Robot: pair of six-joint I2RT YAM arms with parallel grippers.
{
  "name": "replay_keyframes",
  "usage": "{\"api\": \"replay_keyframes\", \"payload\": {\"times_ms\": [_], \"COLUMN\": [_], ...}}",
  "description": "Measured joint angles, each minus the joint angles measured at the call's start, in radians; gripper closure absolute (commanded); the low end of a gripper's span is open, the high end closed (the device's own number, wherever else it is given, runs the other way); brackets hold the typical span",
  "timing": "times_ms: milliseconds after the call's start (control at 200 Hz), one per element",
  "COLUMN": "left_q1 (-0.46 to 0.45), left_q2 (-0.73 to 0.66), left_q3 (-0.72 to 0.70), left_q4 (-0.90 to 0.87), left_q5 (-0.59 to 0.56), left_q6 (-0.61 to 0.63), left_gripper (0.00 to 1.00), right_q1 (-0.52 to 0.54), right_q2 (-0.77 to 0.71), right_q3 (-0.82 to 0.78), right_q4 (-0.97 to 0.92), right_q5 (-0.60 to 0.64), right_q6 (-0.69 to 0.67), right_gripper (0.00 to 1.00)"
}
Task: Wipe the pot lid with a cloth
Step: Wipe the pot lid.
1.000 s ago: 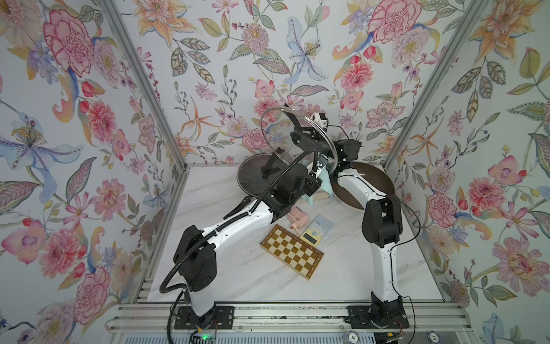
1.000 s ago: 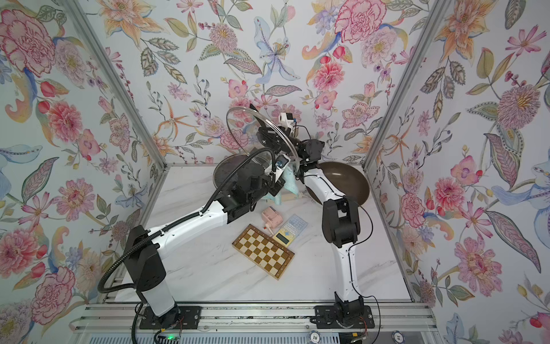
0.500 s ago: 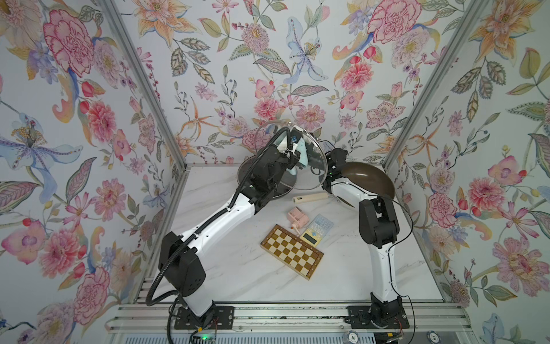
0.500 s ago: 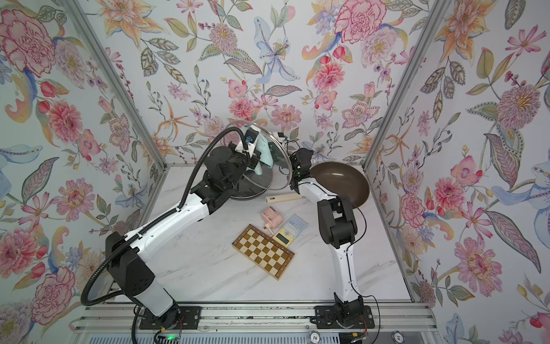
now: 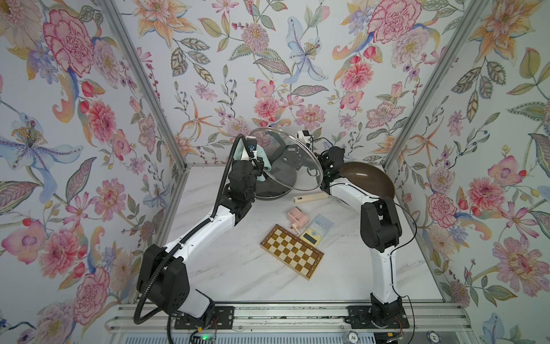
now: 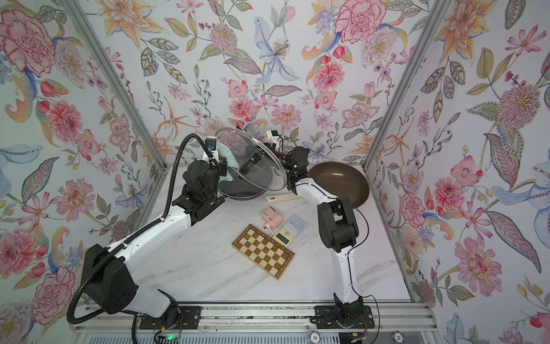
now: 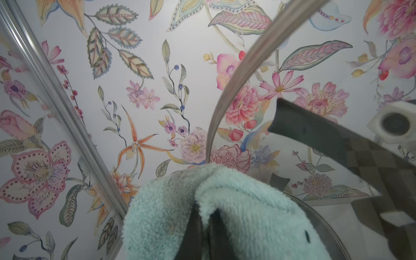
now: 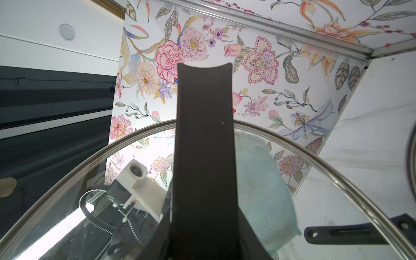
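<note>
Left arm reaches toward back wall, elbow low. Left gripper (image 7: 206, 221) clamped on mint cloth (image 7: 236, 202), cloth against glass pot lid (image 5: 300, 175). Right arm folded, right gripper (image 5: 299, 153) grips lid, tilted on edge, aloft.

Bright, even light, soft shadows; wrist views blur close up; seemingly glare on pot lid (image 8: 67, 213).
</note>
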Motion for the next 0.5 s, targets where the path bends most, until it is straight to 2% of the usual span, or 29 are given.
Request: {"api": "replay_keyframes", "payload": {"times_ms": [140, 285, 425, 500], "left_q1": [-0.008, -0.063, -0.133, -0.153], "left_q2": [0.003, 0.029, 0.13, 0.168], "left_q3": [-0.005, 0.008, 0.116, 0.175], "left_q4": [-0.03, -0.034, -0.047, -0.058], "left_q5": [0.045, 0.174, 0.34, 0.393], "left_q6": [-0.085, -0.122, -0.136, -0.137], "left_gripper": [1.0, 1.0, 1.0, 1.0], "right_q1": [-0.011, -0.023, -0.032, -0.039], "right_q2": [-0.035, -0.041, -0.04, -0.04], "right_q3": [0.001, 0.021, 0.084, 0.111], "right_q4": [0.0, -0.016, -0.093, -0.102], "right_q5": [-0.002, 0.0, 0.001, 0.009], "right_q6": [-0.029, -0.064, -0.108, -0.126], "right_gripper": [1.0, 1.0, 1.0, 1.0]}}
